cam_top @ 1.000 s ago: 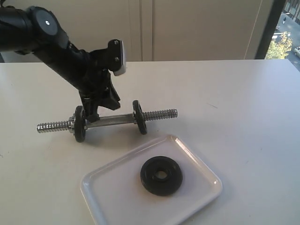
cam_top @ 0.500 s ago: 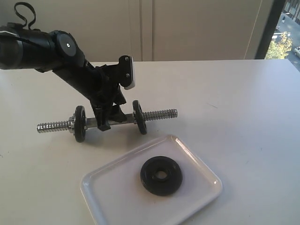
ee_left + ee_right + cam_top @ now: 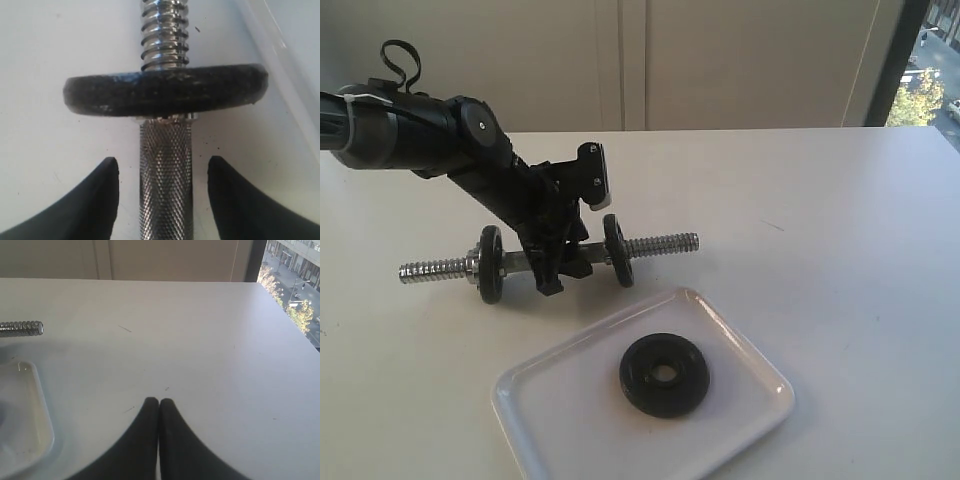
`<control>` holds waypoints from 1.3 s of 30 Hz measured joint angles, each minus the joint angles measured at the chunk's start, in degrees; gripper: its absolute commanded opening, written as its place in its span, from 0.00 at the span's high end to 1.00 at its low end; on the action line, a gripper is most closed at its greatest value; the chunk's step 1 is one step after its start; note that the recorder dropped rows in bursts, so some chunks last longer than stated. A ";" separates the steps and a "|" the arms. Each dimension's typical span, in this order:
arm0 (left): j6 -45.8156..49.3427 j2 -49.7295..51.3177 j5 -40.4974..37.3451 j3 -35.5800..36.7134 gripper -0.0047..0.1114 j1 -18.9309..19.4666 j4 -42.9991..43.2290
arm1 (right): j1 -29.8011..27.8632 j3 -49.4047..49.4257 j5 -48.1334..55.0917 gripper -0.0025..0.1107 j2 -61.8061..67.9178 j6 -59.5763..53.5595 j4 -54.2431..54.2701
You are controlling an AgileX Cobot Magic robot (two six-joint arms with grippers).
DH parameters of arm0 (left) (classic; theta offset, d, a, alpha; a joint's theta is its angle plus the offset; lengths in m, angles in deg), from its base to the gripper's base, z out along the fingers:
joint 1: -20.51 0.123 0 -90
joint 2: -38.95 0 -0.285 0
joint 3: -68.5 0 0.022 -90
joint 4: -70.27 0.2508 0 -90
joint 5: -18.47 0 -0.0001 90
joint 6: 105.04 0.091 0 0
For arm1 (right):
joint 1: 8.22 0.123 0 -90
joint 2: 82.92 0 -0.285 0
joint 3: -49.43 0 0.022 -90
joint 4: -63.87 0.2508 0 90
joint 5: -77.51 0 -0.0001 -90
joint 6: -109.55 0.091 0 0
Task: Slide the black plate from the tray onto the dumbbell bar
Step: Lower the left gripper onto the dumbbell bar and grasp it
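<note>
The black plate (image 3: 664, 374) lies flat in the white tray (image 3: 732, 330) near the table's front. Behind it the dumbbell bar (image 3: 660, 243) lies on the table with two alike black discs mounted on it, one (image 3: 490, 264) on the left and one (image 3: 617, 249) on the right. My left gripper (image 3: 560, 272) is open and straddles the knurled handle (image 3: 165, 180) beside the right disc (image 3: 165, 90); both fingers stand clear of the metal. My right gripper (image 3: 159, 401) is shut and empty over bare table, out of the exterior view.
The bar's threaded right end (image 3: 22, 328) and a corner of the tray (image 3: 30, 405) show in the right wrist view. A window edge (image 3: 920, 60) lies at the far right. White tabletop (image 3: 840, 220) stretches right of the bar.
My left arm has come down and shifted right along the handle, from near the left disc towards the right disc. The plate, tray and bar have not moved.
</note>
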 measured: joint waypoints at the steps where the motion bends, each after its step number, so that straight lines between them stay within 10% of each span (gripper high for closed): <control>1: -0.11 0.12 0.00 0.00 0.46 0.00 -0.16 | 0.00 0.00 0.00 0.98 0.00 0.00 0.00; 9: -1.35 0.94 0.13 0.00 0.48 0.00 -0.83 | 0.00 0.00 0.00 0.98 0.00 0.00 0.00; 20: -2.16 0.94 0.30 -0.22 0.96 0.00 -0.96 | 0.00 0.00 0.00 0.98 0.00 0.00 0.00; 39: -2.39 0.11 -0.26 -0.01 0.96 0.00 -0.10 | 0.00 0.00 0.00 0.98 0.00 0.00 0.00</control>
